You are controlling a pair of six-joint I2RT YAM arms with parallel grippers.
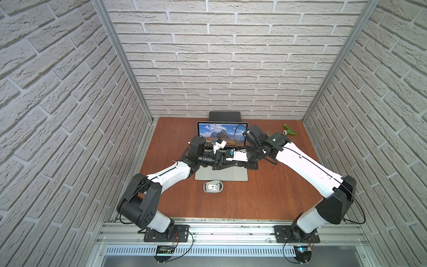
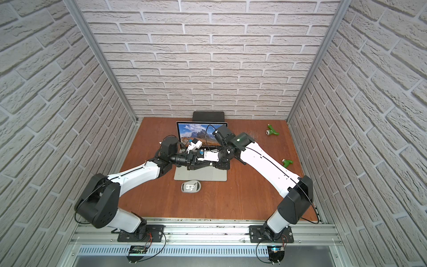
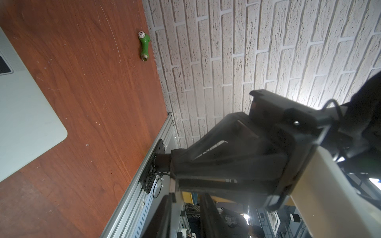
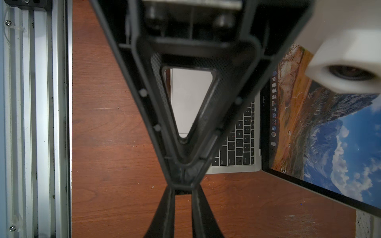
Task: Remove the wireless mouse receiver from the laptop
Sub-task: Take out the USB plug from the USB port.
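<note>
White links (image 1: 171, 175), black joints (image 1: 138, 203), thin cables (image 1: 240, 125)

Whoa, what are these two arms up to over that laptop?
The two arms are meant to pull a tiny receiver out of the laptop. The left gripper and right gripper meet tip to tip just above it, and the right one is shut. The receiver is too small to make out, so I can't tell whether it is out yet. The mouse lies in front of the laptop.
</note>
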